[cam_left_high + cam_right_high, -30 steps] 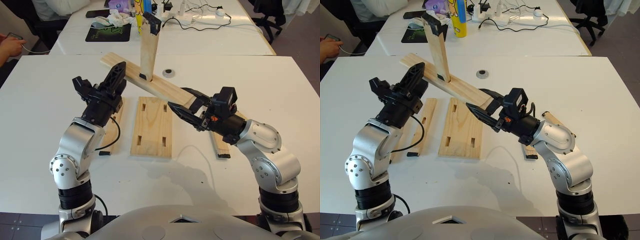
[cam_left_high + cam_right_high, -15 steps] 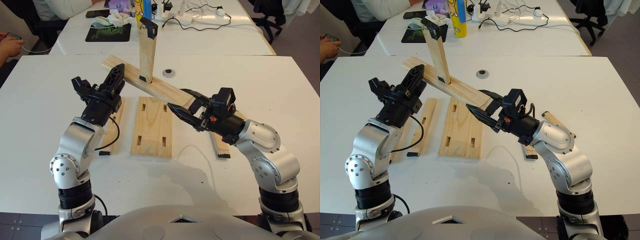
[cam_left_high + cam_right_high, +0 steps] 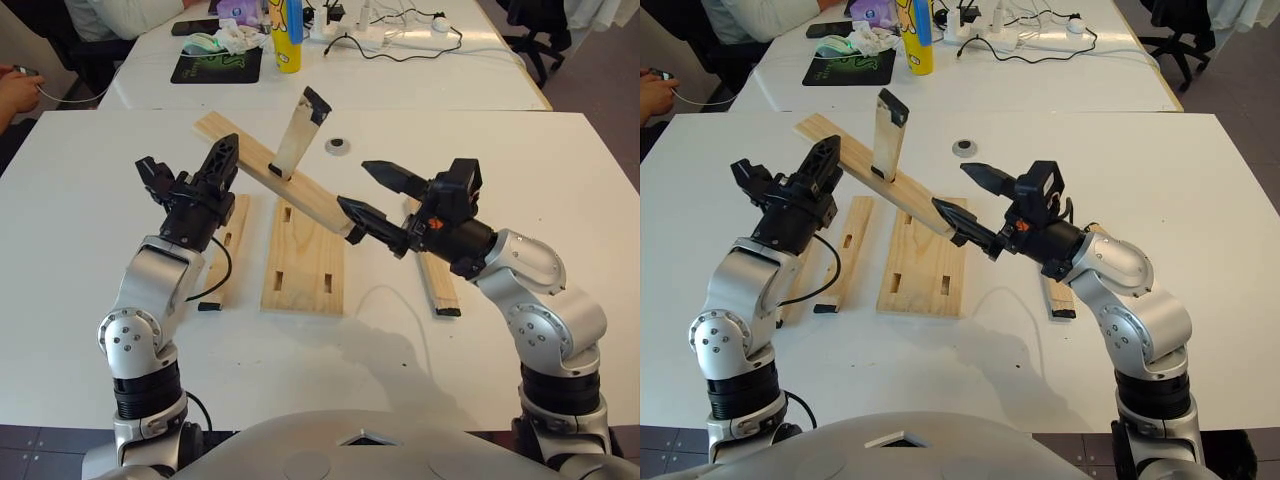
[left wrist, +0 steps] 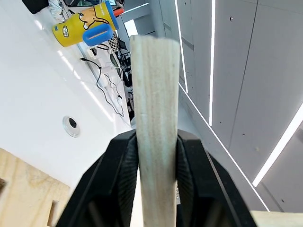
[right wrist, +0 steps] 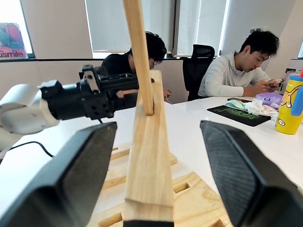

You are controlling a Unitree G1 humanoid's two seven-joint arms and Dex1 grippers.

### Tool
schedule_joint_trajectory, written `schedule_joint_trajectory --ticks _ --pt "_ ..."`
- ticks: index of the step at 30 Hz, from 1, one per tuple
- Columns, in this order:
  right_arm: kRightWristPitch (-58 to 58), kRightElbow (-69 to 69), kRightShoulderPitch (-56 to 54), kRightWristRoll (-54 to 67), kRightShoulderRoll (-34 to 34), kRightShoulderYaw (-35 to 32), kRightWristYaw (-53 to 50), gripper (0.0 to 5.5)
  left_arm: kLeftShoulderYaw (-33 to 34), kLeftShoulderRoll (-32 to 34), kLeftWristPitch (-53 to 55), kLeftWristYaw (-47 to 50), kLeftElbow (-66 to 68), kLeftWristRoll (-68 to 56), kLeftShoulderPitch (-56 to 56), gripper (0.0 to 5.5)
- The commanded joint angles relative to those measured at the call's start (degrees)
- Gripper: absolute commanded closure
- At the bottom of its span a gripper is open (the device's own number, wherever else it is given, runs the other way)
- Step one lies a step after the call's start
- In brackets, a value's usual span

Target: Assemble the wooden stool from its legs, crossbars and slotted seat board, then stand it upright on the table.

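The left gripper [image 3: 224, 162] is raised over the left part of the white surface [image 3: 90, 210]; its jaws are clamped on the far end of a long wooden bar [image 3: 268, 168], and the left wrist view shows the wood pressed between both pads [image 4: 127, 172]. The bar hangs in the air, sloping down from that grip toward the middle of the surface. A short wooden piece [image 3: 294, 142] with a black cap at its top sits in a slot in the bar and leans to the robot's right.

The right gripper [image 3: 377, 198] is at the bar's lower end; its jaws stand wide apart, one finger on each side of that end; in the right wrist view the bar [image 5: 147, 156] rises between the two fingers [image 5: 75, 175] with a gap on each side.

The slotted seat board [image 3: 303, 262] lies flat on the surface under the raised bar, showing three slots. A slotted wooden strip [image 3: 236, 222] lies just beside it on the left, under the left arm. Another wooden strip [image 3: 441, 288] with a black tip lies to the right, partly under the right arm.

A small round disc [image 3: 338, 146] sits on the surface beyond the bar; a yellow bottle [image 3: 289, 28] stands on the desk behind.
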Motion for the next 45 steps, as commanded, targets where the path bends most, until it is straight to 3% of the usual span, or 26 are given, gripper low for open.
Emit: schedule_joint_trajectory --ticks 1,6,11,16,24,34,45 --pt "4.5 3.8 -4.0 7.8 1.5 -5.6 -5.2 2.29 2.3 2.0 -1.4 0.5 1.2 5.4 -1.1 4.45" --pt "2.7 13.0 -7.1 4.6 4.0 -10.3 -14.9 2.52 5.8 3.7 -3.0 0.3 -0.1 10.5 0.3 4.45" --pt "-3.4 17.6 -5.9 -7.9 4.7 -9.2 -22.1 3.26 4.4 7.0 -0.3 -2.6 -6.3 15.9 5.3 4.45" --pt "-9.7 17.0 -0.7 -17.8 9.6 -8.5 -30.3 4.15 1.3 11.6 1.4 -6.8 -13.4 26.4 10.2 4.45" --pt "-13.8 14.1 5.6 -27.2 13.2 -6.0 -34.8 5.42 -2.0 10.1 1.0 -7.0 -19.3 35.3 14.2 4.45" --pt "-14.5 14.3 5.8 -30.1 15.3 -6.9 -35.9 5.50 -1.9 7.3 1.7 -6.0 -19.8 36.0 20.2 4.45" --pt "-14.2 15.6 3.9 -30.6 14.7 -7.6 -34.3 5.50 -5.7 5.4 -3.1 -8.1 -24.3 47.3 25.8 4.45"
